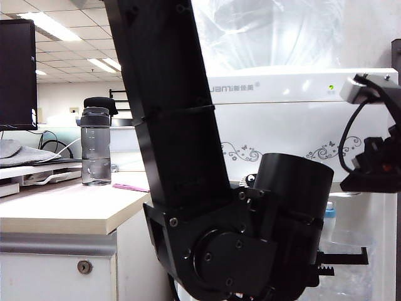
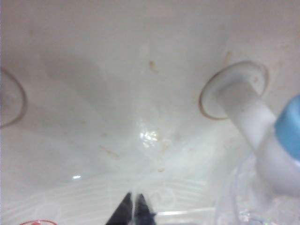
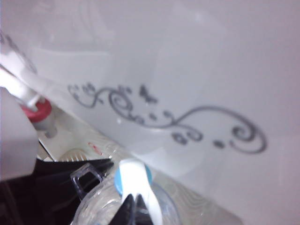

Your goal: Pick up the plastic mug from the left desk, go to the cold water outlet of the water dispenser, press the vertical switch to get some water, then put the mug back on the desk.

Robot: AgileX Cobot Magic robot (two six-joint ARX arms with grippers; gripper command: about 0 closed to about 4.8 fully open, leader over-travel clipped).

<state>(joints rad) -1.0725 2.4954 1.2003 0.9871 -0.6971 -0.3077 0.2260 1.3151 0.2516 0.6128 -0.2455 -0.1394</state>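
The right pincer (image 3: 134, 202), tips pressed together, touches the blue-collared tap's slim white lever (image 3: 140, 185) above the crinkled clear plastic mug (image 3: 101, 206), seemingly held by the closed left pincer (image 2: 133, 206); filling and return remain.

Office: ceiling panels (image 1: 69, 25), desk (image 1: 62, 213), monitor (image 1: 17, 74).

grey bottle (image 1: 96, 147) (capped) on left desk (image 1: 62, 210)
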